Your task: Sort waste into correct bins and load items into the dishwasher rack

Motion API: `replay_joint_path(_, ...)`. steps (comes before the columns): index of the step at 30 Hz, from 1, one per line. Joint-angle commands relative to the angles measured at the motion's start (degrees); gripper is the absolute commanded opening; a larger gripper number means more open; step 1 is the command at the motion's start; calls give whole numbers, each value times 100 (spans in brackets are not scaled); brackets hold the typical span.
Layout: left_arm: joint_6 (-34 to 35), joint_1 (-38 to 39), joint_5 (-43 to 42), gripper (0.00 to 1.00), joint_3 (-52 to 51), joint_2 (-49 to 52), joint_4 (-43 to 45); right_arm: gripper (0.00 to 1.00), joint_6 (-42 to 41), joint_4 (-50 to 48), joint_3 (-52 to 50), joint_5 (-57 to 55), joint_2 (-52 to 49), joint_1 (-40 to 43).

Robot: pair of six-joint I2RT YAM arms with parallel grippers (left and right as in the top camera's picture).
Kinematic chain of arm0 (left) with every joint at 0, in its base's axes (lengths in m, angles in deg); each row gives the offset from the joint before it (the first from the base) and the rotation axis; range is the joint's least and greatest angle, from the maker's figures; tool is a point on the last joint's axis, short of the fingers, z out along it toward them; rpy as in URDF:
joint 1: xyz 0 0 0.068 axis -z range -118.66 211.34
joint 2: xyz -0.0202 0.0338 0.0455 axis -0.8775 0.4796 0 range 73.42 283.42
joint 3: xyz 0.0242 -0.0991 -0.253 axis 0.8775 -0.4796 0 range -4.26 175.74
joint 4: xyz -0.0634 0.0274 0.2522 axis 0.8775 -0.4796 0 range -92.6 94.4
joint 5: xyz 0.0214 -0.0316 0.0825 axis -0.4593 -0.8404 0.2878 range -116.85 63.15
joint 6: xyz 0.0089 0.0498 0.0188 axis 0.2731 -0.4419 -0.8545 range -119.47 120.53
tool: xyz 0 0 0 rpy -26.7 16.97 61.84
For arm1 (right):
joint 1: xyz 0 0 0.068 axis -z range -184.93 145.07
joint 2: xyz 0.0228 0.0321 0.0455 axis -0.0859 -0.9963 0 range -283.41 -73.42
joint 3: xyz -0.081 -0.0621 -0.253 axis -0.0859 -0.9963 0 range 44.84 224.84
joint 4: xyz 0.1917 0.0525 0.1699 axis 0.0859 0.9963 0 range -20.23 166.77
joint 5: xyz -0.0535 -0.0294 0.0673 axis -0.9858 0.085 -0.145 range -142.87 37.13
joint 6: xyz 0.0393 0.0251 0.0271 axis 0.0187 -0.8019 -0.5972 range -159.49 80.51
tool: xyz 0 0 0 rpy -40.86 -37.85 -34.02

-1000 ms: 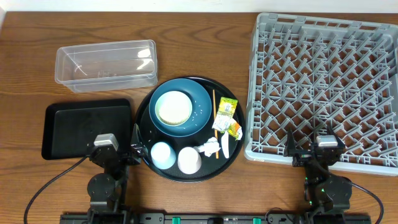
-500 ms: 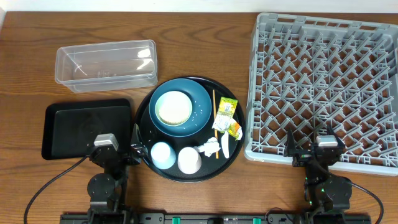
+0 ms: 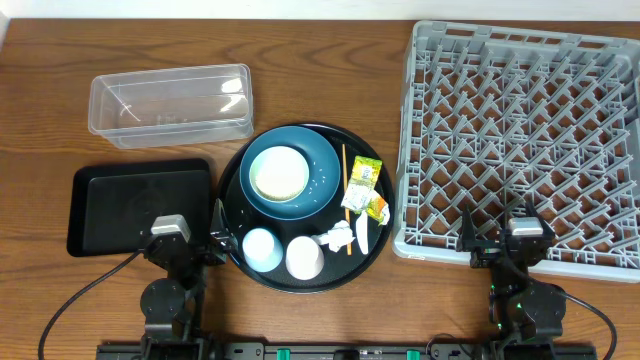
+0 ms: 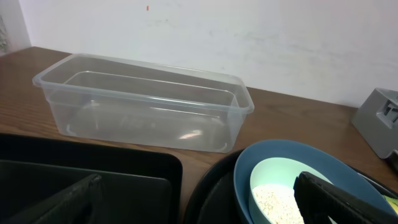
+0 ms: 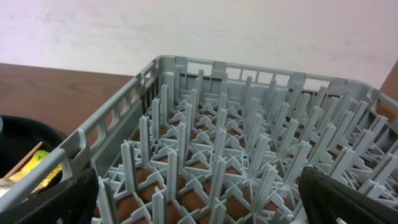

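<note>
Both the left tool [image 4: 198, 183] and right tool [image 5: 199, 177] gape wide; wrappers [image 3: 362, 180] bear unreadable print.

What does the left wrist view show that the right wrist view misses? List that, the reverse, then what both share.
Left wrist only: the tub, flat tray and bowl holding rice. Right wrist only: the stick. Both: the plate, rack (only a corner shows in the left wrist view), round tray, wrappers, table and wall.
</note>
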Motion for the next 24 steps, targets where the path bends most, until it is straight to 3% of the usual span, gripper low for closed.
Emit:
replay_joint_path(1, 114, -28, 28, 98, -188, 22, -85, 99, -68, 7, -9, -24, 4, 48)
replay_joint_path(6, 817, -28, 31, 98, -166, 109, -92, 99, -393, 74, 55, -24, 4, 48)
replay_joint_path(13, 855, -28, 24, 98, 271, 699, -105, 99, -514, 522, 339, -22, -46, 48)
replay_joint_path(24, 852, -22, 7, 98, 2337, 2830, -1355, 99, -634, 1711, 1735, 4, -1119, 48)
